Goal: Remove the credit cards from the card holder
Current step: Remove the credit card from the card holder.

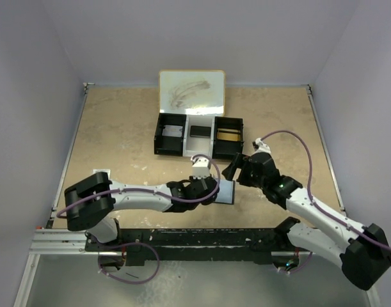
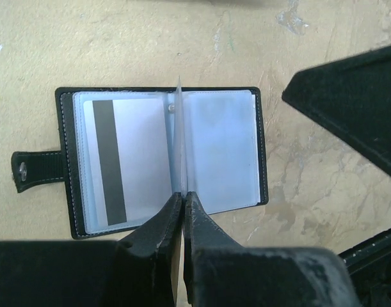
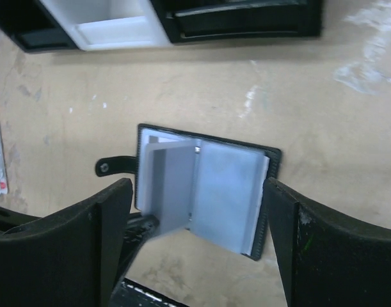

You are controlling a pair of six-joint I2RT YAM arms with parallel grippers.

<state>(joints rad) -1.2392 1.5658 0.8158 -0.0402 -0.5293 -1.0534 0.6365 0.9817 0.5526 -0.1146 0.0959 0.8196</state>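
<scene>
The tabletop is a mottled beige slab, scuffed pale in places, boxed in by plain grey walls. On it, the left gripper (image 2: 183, 195) is clenched tight, its two black fingers pressed together on the near edge of a clear plastic leaf (image 2: 180, 134) that stands up on edge from the spine of the card holder (image 2: 221, 153).

The holder lies flat and wide open near the front edge of the table. It is a small black wallet with pale stitching round the border. Its inside is a stack of shiny grey-blue sleeves. In the sleeve left of the raised leaf, as the left wrist camera shows it, sits a pale card (image 2: 141, 160) with a dark magnetic stripe (image 2: 110, 163) running down it. The sleeve on the other side looks plain and milky. A short black snap tab (image 2: 35, 171) sticks out from the holder's stripe-side edge and lies on the table.

Directly over the holder hangs the right gripper (image 3: 195, 217), released, its fingers spread less wide than the wallet and touching nothing.

Beyond the holder, towards the back wall, stands a three-compartment tray (image 1: 184, 144): black, white, black. A white board (image 1: 192, 93) lies behind it.
</scene>
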